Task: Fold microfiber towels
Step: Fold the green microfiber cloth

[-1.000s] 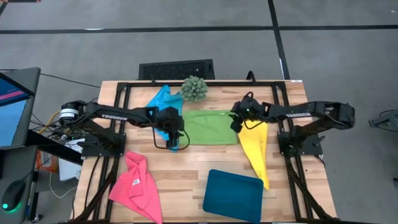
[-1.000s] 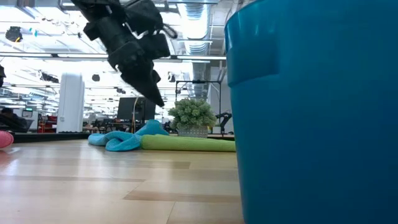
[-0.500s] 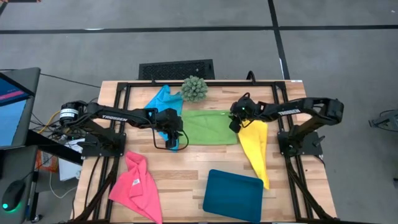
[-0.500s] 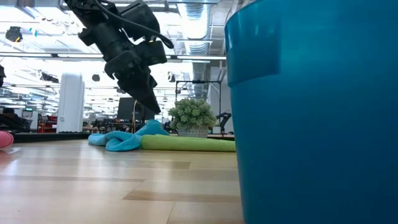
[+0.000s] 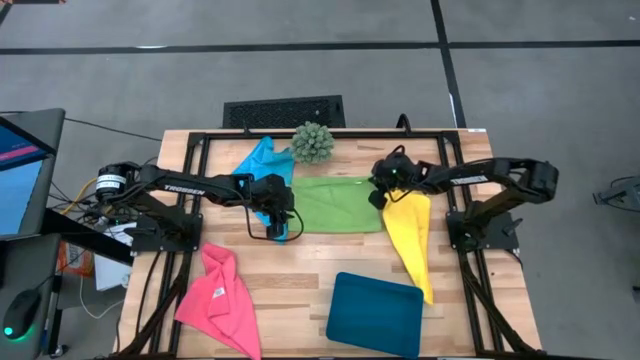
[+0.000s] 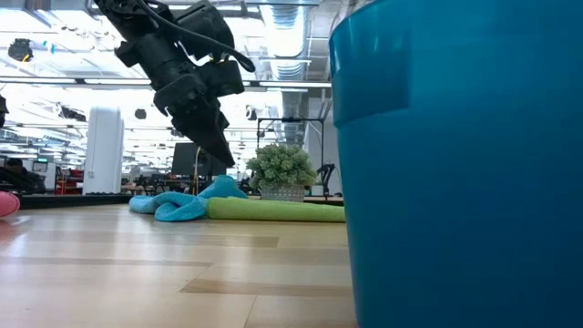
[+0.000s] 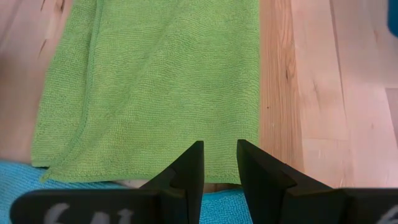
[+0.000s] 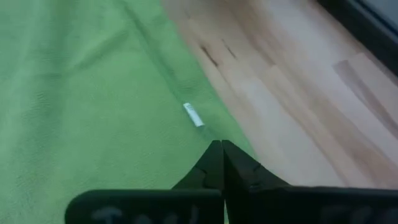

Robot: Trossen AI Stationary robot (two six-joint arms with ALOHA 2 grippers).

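High view: right gripper (image 5: 378, 196) is shut and empty above green towel (image 5: 338, 204) corner, left gripper (image 5: 277, 230) jaws narrow and empty, needing to grab next.

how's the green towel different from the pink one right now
The green towel lies spread flat at the table's middle; the pink towel sits rumpled near the front left corner. The green one has the left end effector and the right end effector at its two ends; no arm is near the pink one. Both are plain cloths lying on the wooden table.
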